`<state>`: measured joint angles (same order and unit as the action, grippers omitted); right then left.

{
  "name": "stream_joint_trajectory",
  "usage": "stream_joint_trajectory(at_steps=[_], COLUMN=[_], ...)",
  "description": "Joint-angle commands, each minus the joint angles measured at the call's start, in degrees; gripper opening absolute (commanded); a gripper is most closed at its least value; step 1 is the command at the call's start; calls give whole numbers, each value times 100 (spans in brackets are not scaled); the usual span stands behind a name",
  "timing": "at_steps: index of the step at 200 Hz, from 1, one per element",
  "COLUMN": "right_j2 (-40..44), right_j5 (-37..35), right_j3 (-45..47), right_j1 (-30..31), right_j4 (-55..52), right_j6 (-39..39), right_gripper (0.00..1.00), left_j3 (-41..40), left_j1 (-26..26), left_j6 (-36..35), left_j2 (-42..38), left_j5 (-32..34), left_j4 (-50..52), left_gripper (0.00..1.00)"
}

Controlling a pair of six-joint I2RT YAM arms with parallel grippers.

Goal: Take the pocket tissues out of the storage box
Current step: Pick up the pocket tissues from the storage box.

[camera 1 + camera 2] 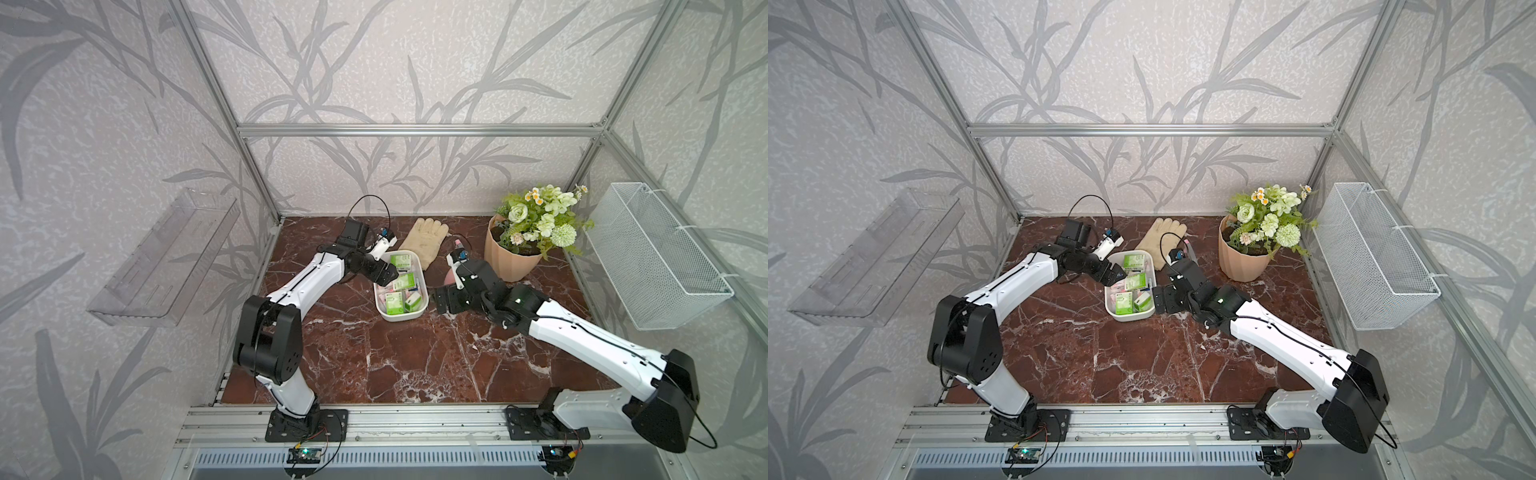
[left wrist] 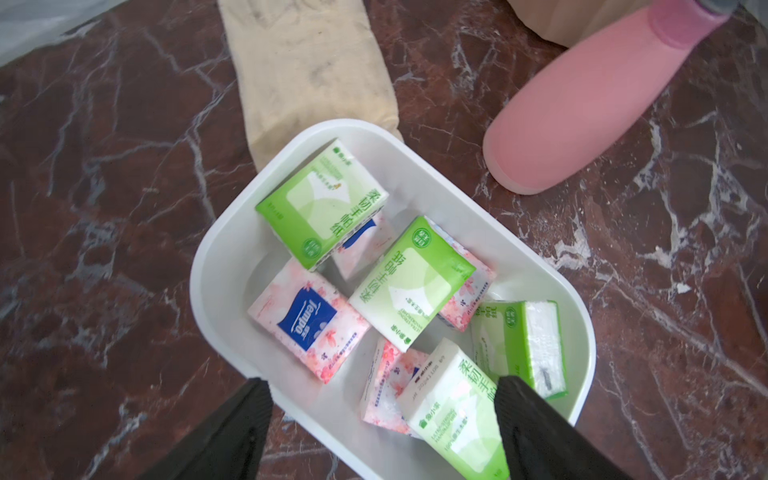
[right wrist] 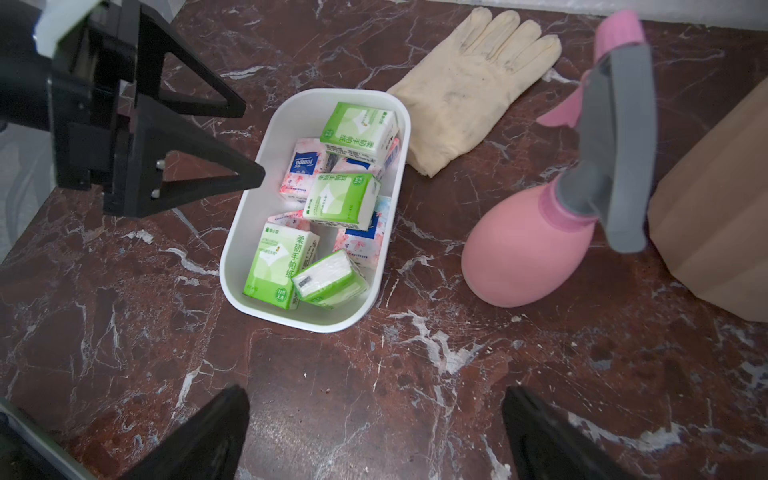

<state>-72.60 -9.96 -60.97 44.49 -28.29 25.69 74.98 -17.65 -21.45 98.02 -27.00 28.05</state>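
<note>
Well, all eight pocket tissues (image 3: pixel 359 124) lie jumbled inside the white storage box (image 1: pixel 398 319): four green-and-white packs and four pink-flowered ones with a blue logo, some leaning on others. The box sits near the middle of the marble counter (image 1: pixel 415 365). The left gripper (image 3: pixel 251 141) hovers at the box's rim, at its 10 o'clock, jaws apart around nothing. The right gripper (image 3: pixel 376 395) hangs over bare counter at the box's 4 o'clock, jaws spread wide. A cream work glove (image 1: pixel 426 241) lies at the box's 1 o'clock, its cuff just beside the corner. A pink spray bottle (image 3: pixel 528 249) sits at 3 o'clock, and a peach flowerpot (image 1: pixel 511 262) of white and green flowers stands beyond it.
</note>
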Motion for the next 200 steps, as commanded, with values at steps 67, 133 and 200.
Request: stream_joint_trajectory(at_steps=[67,133,200], right_j2=[677,602,496], right_j5=[116,221,284], right_j3=[437,420,410], right_j1=[-557,-687,-722], right_j4=[-231,-198,-92], right_j6=[200,122,111], right_gripper=[99,99,99], left_j3=[842,1178,1542], left_j1=[-479,-761,-889], left_j6=[-2397,-2760,-2676], left_j2=[1065,1716,2135], left_j5=[44,564,685], left_j4=[381,641,696], left_gripper=[84,80,76])
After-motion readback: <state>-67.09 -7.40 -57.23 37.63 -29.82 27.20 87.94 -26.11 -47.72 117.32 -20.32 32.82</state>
